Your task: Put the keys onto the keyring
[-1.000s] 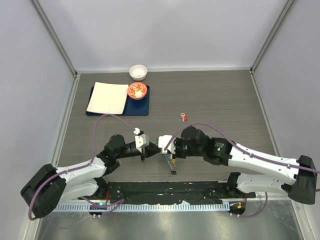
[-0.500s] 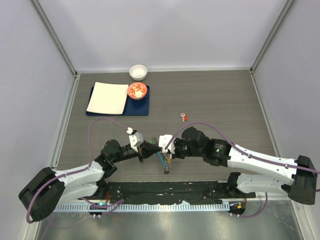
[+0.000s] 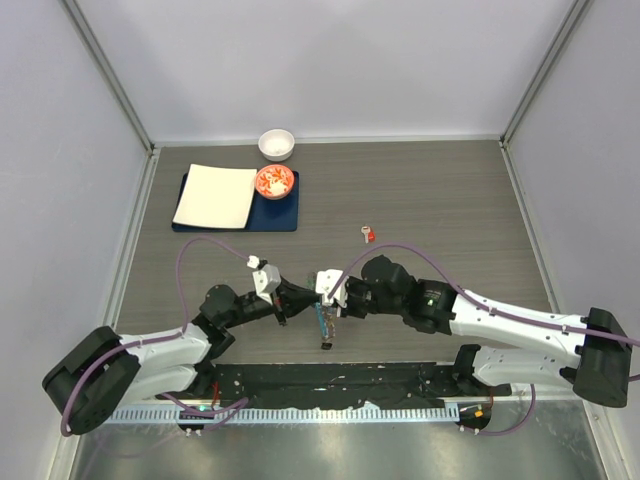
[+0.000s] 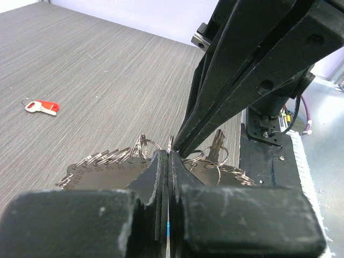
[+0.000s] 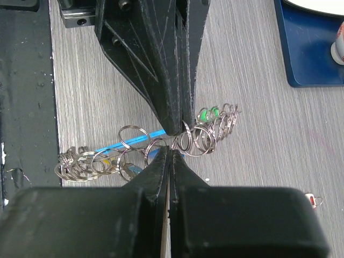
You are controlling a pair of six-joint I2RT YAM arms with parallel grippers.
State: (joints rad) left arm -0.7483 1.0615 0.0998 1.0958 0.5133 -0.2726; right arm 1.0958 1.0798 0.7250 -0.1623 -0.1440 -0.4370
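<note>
Presently, my left pincer [image 4: 167,157] and right pincer [image 5: 169,153] meet tip to tip, both pressed together and pinching the keyring [image 3: 323,326] near the 6 o'clock edge of the counter [image 3: 450,200]. The red key [image 3: 369,234] lies loose at its 1 o'clock, well apart.

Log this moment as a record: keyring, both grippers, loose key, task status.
keyring: bunch of rings between the two gripper tips
left gripper: shut on the keyring
right gripper: shut on the keyring
red key: lying loose on the table, apart from both arms
status: red key not yet on the keyring
</note>
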